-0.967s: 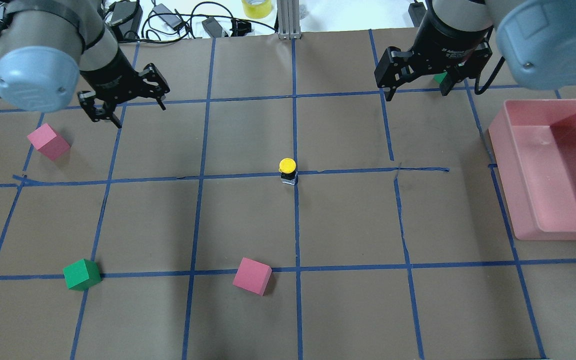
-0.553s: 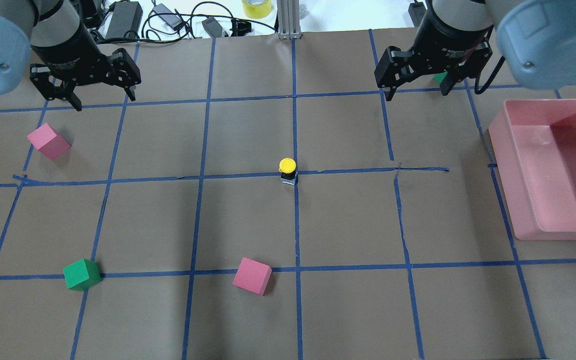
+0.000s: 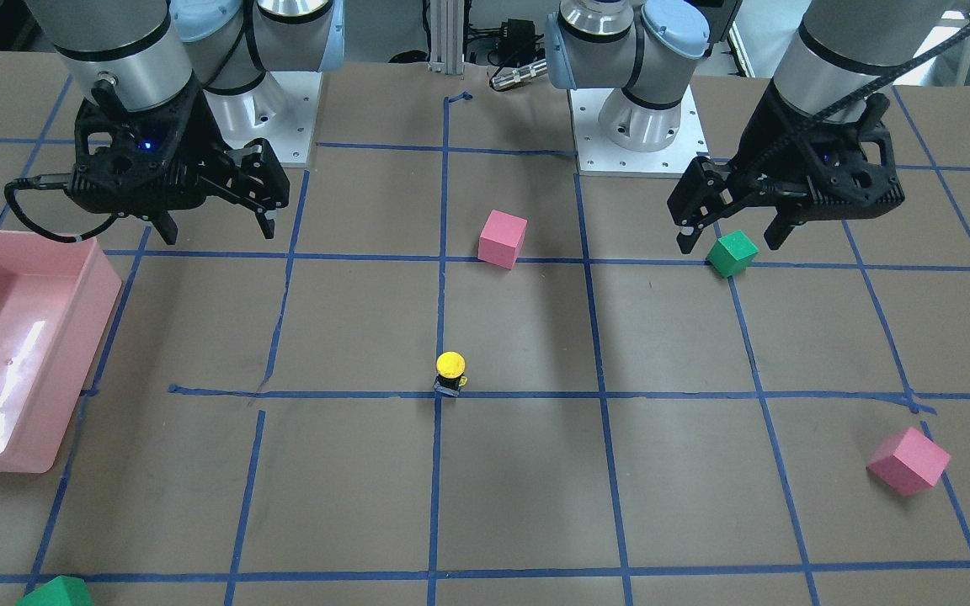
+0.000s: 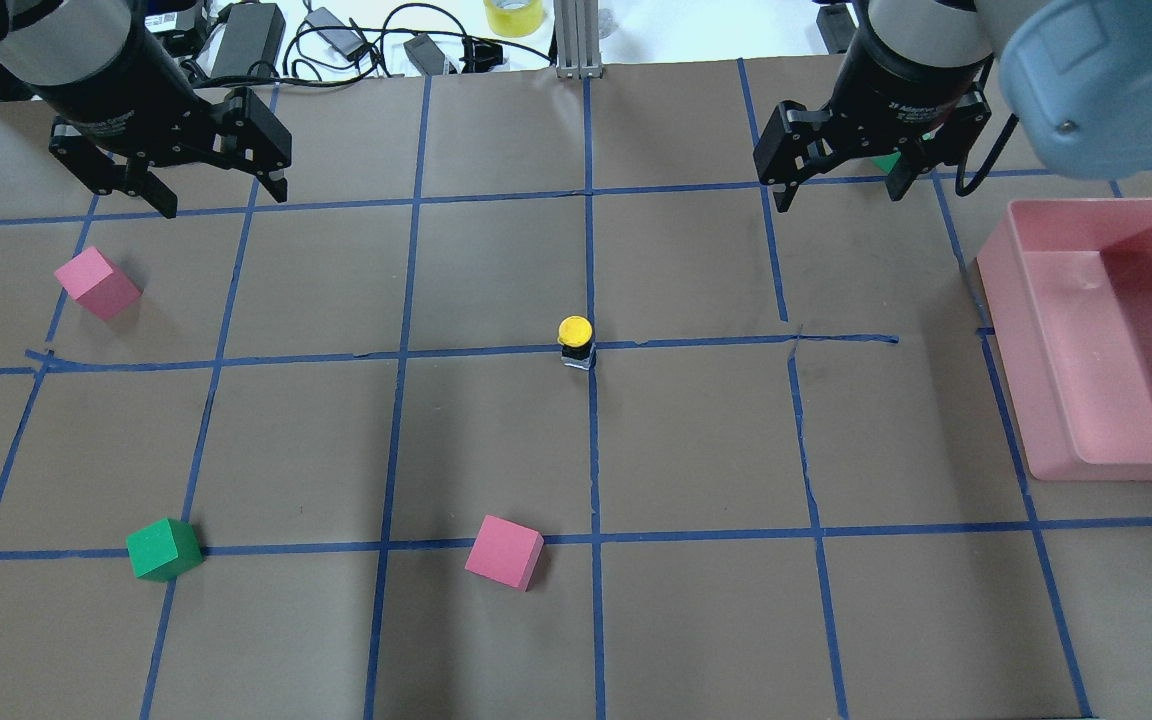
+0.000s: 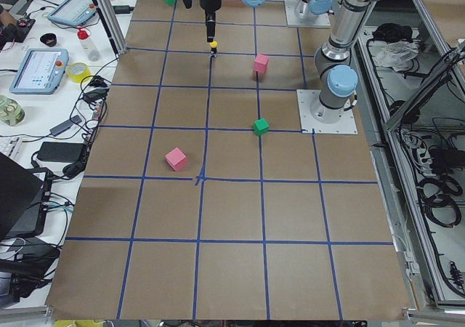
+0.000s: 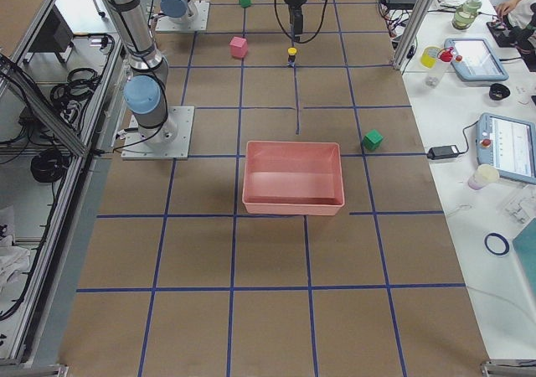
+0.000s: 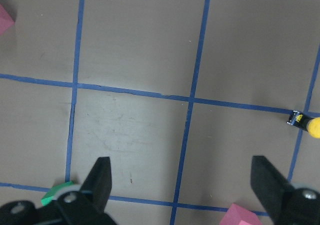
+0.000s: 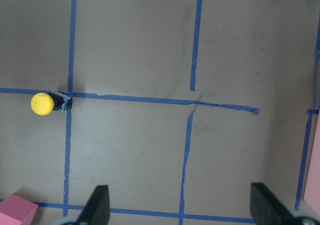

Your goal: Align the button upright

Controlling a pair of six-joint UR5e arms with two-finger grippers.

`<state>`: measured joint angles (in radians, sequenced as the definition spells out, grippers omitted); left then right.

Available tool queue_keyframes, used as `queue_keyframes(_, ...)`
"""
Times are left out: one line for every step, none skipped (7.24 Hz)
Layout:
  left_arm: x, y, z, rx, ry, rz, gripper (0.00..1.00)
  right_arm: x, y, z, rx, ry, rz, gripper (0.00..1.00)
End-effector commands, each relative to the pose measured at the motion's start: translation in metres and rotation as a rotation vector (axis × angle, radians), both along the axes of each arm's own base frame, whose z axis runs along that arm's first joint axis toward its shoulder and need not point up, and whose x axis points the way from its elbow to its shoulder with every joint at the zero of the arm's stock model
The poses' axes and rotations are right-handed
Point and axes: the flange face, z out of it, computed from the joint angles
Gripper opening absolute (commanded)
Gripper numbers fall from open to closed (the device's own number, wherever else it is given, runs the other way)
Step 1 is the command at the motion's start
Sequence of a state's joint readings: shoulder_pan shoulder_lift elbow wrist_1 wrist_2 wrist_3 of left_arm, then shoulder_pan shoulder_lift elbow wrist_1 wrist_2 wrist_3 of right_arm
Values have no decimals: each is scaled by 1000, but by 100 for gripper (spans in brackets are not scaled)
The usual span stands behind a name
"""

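The button stands upright on the brown paper-covered table, yellow cap on top and black body beneath, right where two blue tape lines cross. Nothing touches it.

The left gripper hangs above the table, well apart from the button, off to the robot's left of it. Its fingers are spread wide and hold nothing. The right gripper hangs much the same on the button's other side, to the robot's right and about level with it, also spread wide with nothing between its fingers. (Each wrist camera catches the button off to one side of its own parted fingers.)

One pink cube lies on the robot's side of the button, a little to the robot's left. A green cube sits further left of the button, about as near to the robot as that pink one. A second pink cube rests far to the button's left, and a second green cube peeks out from behind the right gripper. A pink bin sits well to the button's right.
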<state>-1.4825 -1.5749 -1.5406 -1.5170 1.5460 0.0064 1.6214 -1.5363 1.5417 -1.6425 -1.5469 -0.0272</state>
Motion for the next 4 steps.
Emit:
queue_keyframes(-2,9,-4,24,-3,-29,100,0,1,-1,3,2,-1,100)
queue_keyframes(-2,10,-8,32,-4,-31,100,-1,1,0,3,6,0,100)
queue_keyframes(-2,10,-8,34,-2,-29,100,0,1,-1,5,0,0,100)
queue_keyframes(-2,10,-8,34,-5,-29,100,0,0,-2,7,0,0,100)
